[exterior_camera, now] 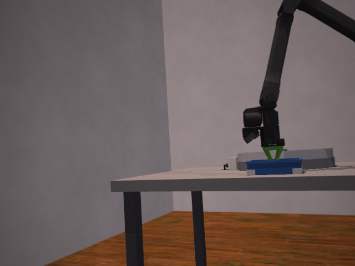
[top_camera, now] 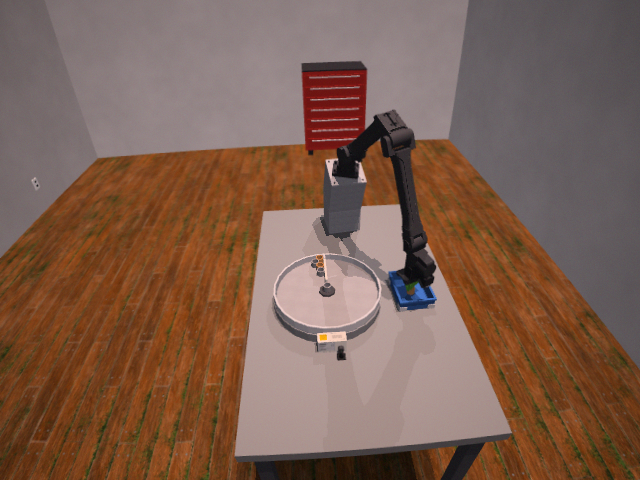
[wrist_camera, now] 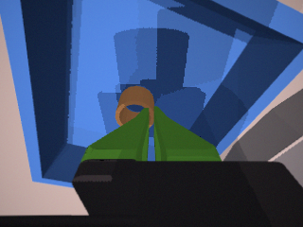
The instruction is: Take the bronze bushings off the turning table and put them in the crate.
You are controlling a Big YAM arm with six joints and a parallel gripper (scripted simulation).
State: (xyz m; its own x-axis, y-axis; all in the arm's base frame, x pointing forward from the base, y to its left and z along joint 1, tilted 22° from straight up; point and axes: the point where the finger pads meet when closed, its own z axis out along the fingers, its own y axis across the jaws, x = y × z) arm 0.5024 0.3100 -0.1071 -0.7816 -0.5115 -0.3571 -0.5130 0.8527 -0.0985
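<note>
Gripper [wrist_camera: 148, 124]: green fingers drawn nearly together, pinching the wall of one bronze bushing [wrist_camera: 134, 106]. The part is a short open ring, its bore facing roughly toward the wrist camera, so its axis lies roughly along the line of the fingers, not across them.

Position: the held bushing hangs at the fingertips, directly over the floor of the blue crate [wrist_camera: 52, 95] and inside the line of its walls. In the exterior view the fingertips [exterior_camera: 272, 155] dip to about the level of the crate's rim [exterior_camera: 275, 160]. Whether the ring touches the crate floor cannot be told.

Judgement: the release depends on this one relation, bushing above crate floor and within the walls. Opening here should drop it inside.

Turning table [top_camera: 289, 322]: beside the crate, on the same grey table [top_camera: 413, 413]. A small cluster of bushings [top_camera: 317, 263] remains near its far rim; their colours are too small to sort.

View notes: only the wrist view shows the ring and the grip. Only the exterior view shows the height against the rim. Only the top view shows the remaining stock.
</note>
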